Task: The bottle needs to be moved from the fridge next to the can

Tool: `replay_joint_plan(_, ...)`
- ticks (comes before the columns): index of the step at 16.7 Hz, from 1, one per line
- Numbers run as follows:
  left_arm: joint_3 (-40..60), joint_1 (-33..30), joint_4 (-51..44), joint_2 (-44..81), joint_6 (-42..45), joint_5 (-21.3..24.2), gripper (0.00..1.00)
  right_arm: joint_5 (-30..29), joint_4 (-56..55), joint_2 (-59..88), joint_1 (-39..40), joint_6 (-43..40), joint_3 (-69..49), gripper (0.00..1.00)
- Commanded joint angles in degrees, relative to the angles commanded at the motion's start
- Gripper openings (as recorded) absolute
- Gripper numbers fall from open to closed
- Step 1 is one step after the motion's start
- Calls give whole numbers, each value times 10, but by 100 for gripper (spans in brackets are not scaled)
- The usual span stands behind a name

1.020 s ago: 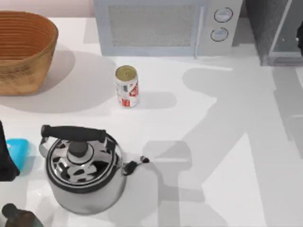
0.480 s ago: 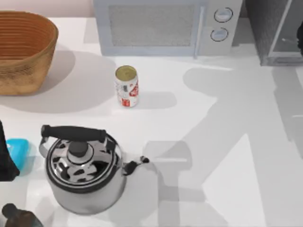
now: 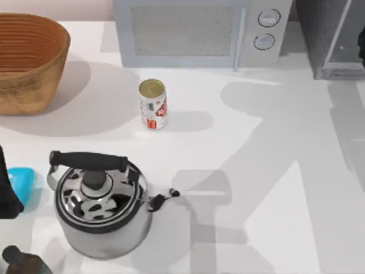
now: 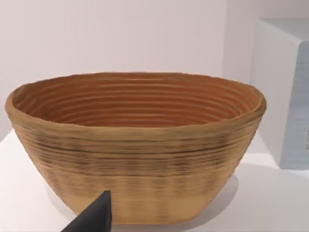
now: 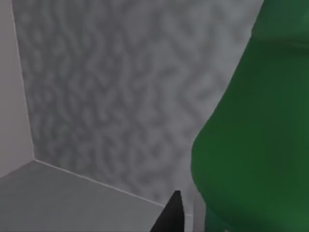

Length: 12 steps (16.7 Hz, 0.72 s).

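Note:
The green bottle (image 5: 256, 130) looms very close in the right wrist view, standing inside the fridge against its mottled grey inner wall (image 5: 120, 96). A dark piece of my right gripper (image 5: 170, 216) shows just beside the bottle's lower body. Seen from above, the fridge (image 3: 328, 34) stands at the back right corner, and a dark bit of my right arm (image 3: 362, 54) reaches in at the right edge. The white and red can (image 3: 152, 104) stands upright mid-table in front of the microwave. My left arm (image 3: 7, 191) is parked at the left edge.
A woven basket (image 3: 28, 60) sits at the back left, also facing the left wrist camera as the basket (image 4: 135, 145). The microwave (image 3: 199, 31) lines the back. A steel kettle (image 3: 100, 205), a blue object (image 3: 21, 181) and a dark brown bottle top (image 3: 17, 260) crowd the front left.
The dark bit of my right arm at the right edge has shifted very slightly by the fridge. Nothing on the table has moved.

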State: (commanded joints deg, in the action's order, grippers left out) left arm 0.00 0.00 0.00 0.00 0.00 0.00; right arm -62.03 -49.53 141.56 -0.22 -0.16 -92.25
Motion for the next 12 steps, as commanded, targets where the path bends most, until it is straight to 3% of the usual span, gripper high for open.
replay_joint_plan(12, 0, 0, 0, 0, 0, 0, 100, 1, 80, -60, 2, 2, -19, 0)
